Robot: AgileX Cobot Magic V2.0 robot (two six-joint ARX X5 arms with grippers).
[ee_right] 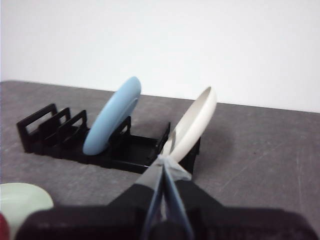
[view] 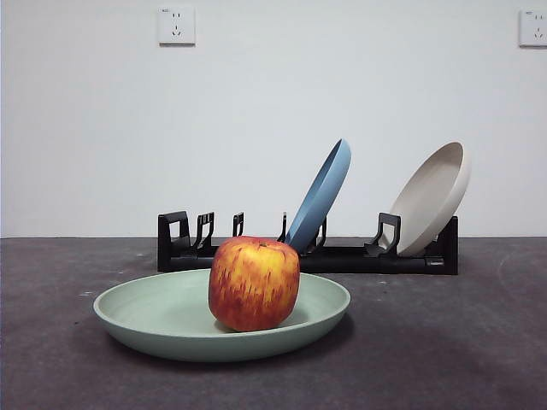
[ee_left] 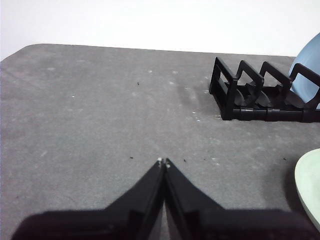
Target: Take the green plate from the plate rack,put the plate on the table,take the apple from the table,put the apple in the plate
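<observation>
The green plate lies flat on the dark grey table in front of the plate rack. The apple stands in the plate, a little right of its middle. An edge of the plate shows in the left wrist view and in the right wrist view; a sliver of the apple shows there too. My left gripper is shut and empty above bare table, left of the rack. My right gripper is shut and empty, back from the rack. Neither gripper shows in the front view.
A blue plate leans in the rack's middle and a beige plate leans at its right end. Both also show in the right wrist view: blue, beige. A white wall stands behind the table.
</observation>
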